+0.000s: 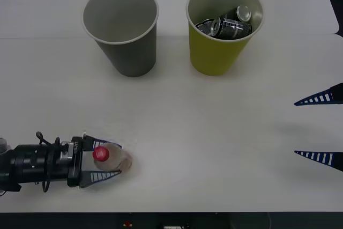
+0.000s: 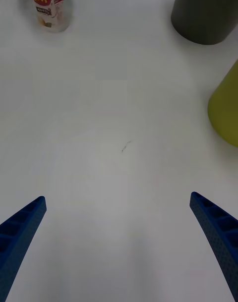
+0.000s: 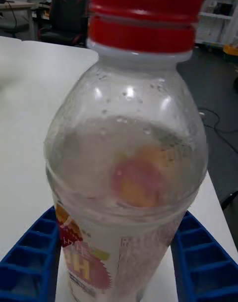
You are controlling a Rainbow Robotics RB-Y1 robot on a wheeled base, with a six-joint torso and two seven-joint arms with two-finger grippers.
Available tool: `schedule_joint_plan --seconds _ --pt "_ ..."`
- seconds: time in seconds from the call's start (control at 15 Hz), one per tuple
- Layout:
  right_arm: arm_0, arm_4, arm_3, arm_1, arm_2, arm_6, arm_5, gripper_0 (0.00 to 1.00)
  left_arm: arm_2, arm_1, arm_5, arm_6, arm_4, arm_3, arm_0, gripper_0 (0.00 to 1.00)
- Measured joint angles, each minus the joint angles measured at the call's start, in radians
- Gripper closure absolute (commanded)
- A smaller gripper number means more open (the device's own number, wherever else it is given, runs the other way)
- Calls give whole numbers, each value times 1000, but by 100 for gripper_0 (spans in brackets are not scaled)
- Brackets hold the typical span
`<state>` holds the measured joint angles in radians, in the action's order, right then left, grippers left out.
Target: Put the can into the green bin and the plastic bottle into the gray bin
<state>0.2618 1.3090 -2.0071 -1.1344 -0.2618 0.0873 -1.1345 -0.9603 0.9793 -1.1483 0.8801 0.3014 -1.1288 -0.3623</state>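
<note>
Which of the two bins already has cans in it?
The green bin, on the robot's right, holds dark cans; the gray bin beside it is empty.

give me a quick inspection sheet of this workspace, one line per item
Surface: white table, one small dark mark on it in the right wrist view.
Job's things: plastic bottle upright near the front left; gray bin upright, nothing seen inside; green bin upright beside it, apart, with dark cans inside.
Clutter: nothing seen.
Grippers: left gripper low at the front left, fingers on either side of the bottle; right gripper at the right edge, open, holding nothing.
Cables: black cable loops on the left arm; more on the floor beyond the table in the left wrist view.
Surroundings: chair and shelves behind the table.
</note>
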Motion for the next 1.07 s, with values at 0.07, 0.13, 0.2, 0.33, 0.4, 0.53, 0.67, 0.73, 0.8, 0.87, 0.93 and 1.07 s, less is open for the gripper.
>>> schedule_joint_plan --seconds 0.07,0.13,0.2,0.33,0.4,0.53,0.67,0.73,0.8,0.87,0.93,1.07 --pt "0 0 0 0 0 0 0 0 0 -2 0 -1 0 0 0 100" --pt "0 0 0 0 0 0 0 0 0 -2 1 -2 0 0 0 100" --pt "0 0 0 0 0 0 0 0 0 -2 0 -5 0 0 0 100" --pt "0 0 0 0 0 0 0 0 1 -1 1 -9 1 -1 0 100" --pt "0 0 0 0 0 0 0 0 4 -1 0 -14 3 -5 0 100" --pt "0 0 0 0 0 0 0 0 30 -1 1 -40 40 -16 1 100" --pt "0 0 0 0 0 0 0 0 83 -1 -1 -115 113 -37 9 100" --pt "0 0 0 0 0 0 0 0 126 -1 -3 -147 157 -51 20 100" --pt "0 0 0 0 0 0 0 0 179 -1 -4 -191 208 -72 36 100" --pt "0 0 0 0 0 0 0 0 229 -1 -5 -241 261 -101 53 100" --pt "0 0 0 0 0 0 0 0 273 -2 -5 -285 304 -129 71 100" --pt "0 0 0 0 0 0 0 0 348 0 -5 -386 385 -194 105 100"
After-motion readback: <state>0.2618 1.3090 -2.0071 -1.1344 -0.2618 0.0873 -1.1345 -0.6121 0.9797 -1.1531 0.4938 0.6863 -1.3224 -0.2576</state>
